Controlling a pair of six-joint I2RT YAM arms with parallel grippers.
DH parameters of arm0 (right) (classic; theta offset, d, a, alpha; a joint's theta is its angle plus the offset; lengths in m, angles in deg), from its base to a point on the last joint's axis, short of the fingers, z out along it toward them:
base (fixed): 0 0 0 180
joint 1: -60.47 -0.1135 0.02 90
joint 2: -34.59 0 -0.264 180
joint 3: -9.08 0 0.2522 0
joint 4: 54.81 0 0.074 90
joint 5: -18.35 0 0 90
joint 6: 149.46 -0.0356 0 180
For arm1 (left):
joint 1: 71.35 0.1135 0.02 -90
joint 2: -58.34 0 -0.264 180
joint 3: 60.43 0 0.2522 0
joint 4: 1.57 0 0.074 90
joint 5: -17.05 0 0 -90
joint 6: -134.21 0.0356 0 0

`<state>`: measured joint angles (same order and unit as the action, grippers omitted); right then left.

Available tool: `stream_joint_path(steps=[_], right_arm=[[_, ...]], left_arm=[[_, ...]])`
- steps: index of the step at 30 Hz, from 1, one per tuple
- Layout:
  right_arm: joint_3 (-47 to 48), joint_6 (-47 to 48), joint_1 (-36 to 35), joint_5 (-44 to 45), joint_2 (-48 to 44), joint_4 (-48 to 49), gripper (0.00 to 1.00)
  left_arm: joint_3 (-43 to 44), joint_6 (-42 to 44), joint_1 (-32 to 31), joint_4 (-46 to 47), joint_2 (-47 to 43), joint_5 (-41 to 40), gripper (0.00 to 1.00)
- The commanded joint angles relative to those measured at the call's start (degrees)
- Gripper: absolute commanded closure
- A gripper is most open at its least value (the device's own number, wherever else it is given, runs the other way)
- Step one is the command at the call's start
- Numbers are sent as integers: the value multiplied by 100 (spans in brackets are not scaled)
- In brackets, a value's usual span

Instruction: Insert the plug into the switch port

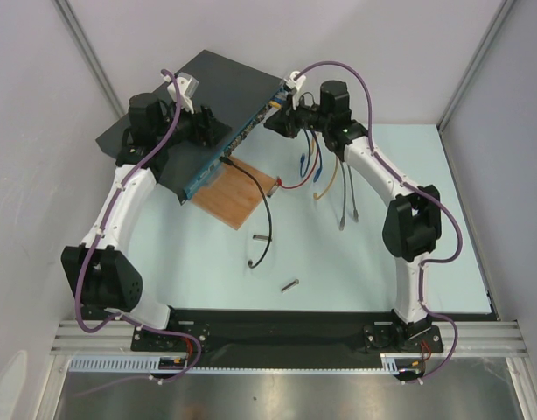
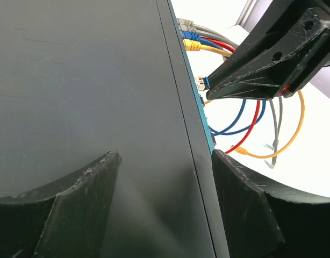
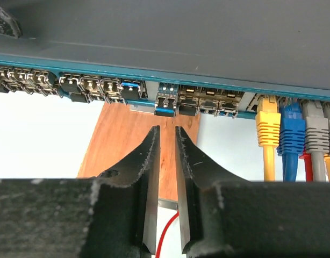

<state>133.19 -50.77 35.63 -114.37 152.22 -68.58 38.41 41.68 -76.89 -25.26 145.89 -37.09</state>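
The switch [image 1: 218,112] lies tilted, its front raised above the board [image 1: 244,191]. Left gripper [image 2: 165,177] is over its top, wide; right gripper [image 3: 166,145], narrow and empty, faces the plug [image 3: 166,102] seated in a port

Switch [image 1: 225,96] with a smooth, matt dark metal top and blue painted front face, brown wooden board [image 1: 248,196] with visible grain, glossy plastic cables [image 3: 268,134] in yellow, blue, grey and red, right gripper [image 3: 166,141] fingers of rough, scuffed black plastic
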Motion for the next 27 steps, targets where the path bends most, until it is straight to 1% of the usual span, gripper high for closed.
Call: stream_joint_path(steps=[1,14,19,20,22,27], right_arm=[[478,19,14,71,85,-148,81],[716,-104,23,88,199,-60,80],[910,-192,-12,80,384,-60,80],[953,-209,-3,80,419,122,80],[1085,-210,-56,80,533,107,80],[1138,-271,-109,71,683,220,80]], left_arm=[[88,50,71,-211,140,53,24],[79,-11,62,-140,184,53,25],[105,-46,71,-105,210,62,25],[105,-38,62,-105,210,53,24],[114,-38,62,-114,210,53,25],[132,-3,62,-149,201,53,25]])
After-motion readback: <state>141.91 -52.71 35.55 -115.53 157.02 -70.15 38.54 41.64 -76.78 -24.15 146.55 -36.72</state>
